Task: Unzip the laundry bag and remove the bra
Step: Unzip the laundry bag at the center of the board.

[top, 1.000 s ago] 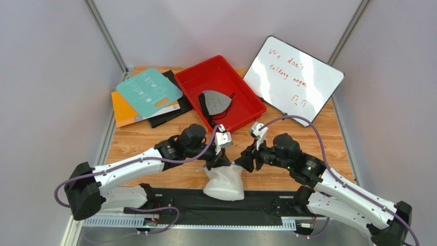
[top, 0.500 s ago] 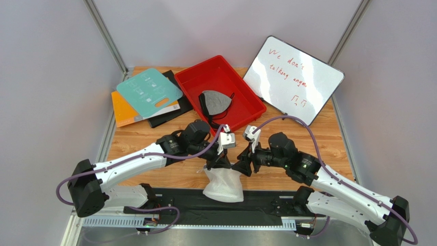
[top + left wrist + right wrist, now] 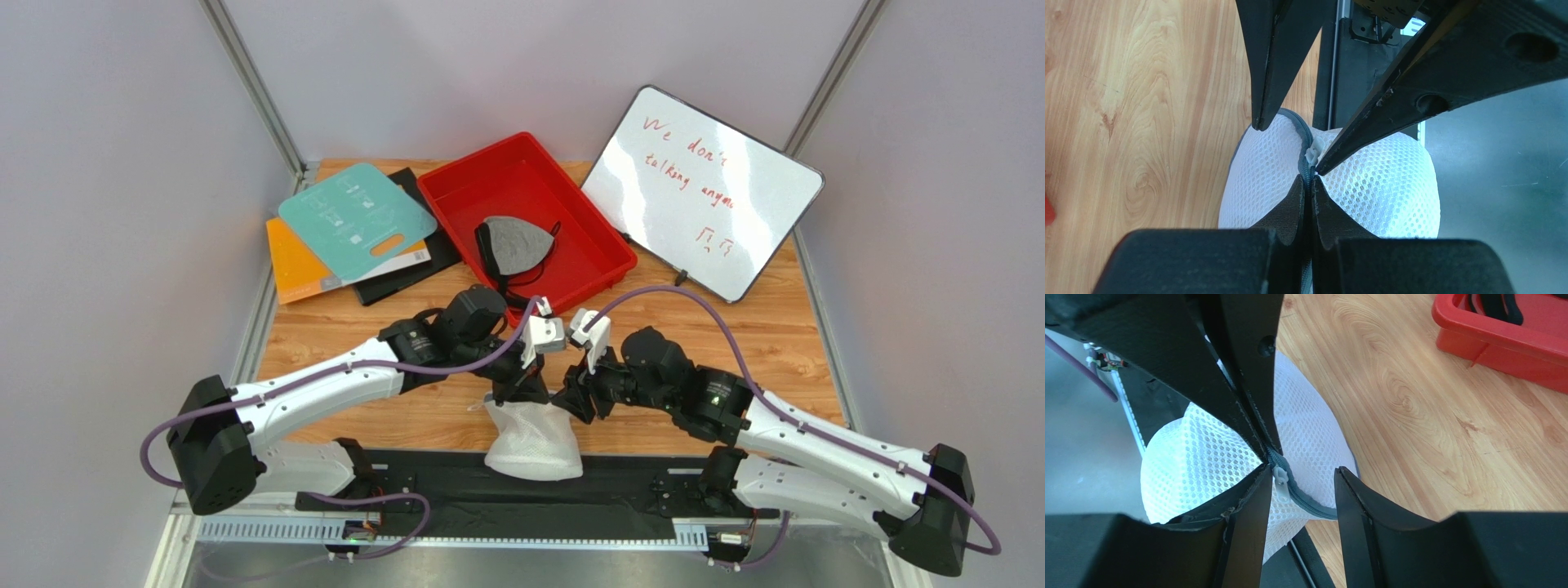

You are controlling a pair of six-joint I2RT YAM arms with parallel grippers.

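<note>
Both grippers meet at the top of the laundry bag (image 3: pixel 535 444), on the near side of the red tray (image 3: pixel 540 184).

Your left gripper (image 3: pixel 1310 181) is pressed together on the grey zipper band (image 3: pixel 1306 499) at the bag's peak, pinching it. Your right gripper (image 3: pixel 1300 473) is spread, one finger either side of the band, with the zipper pull (image 3: pixel 1280 474) between them, just beside one finger. The white mesh bag is drawn up to a point, its lower part at the table's (image 3: pixel 761 331) near edge, apart from the tray. A grey bra (image 3: pixel 513 243) with black straps lies in the tray.
</note>
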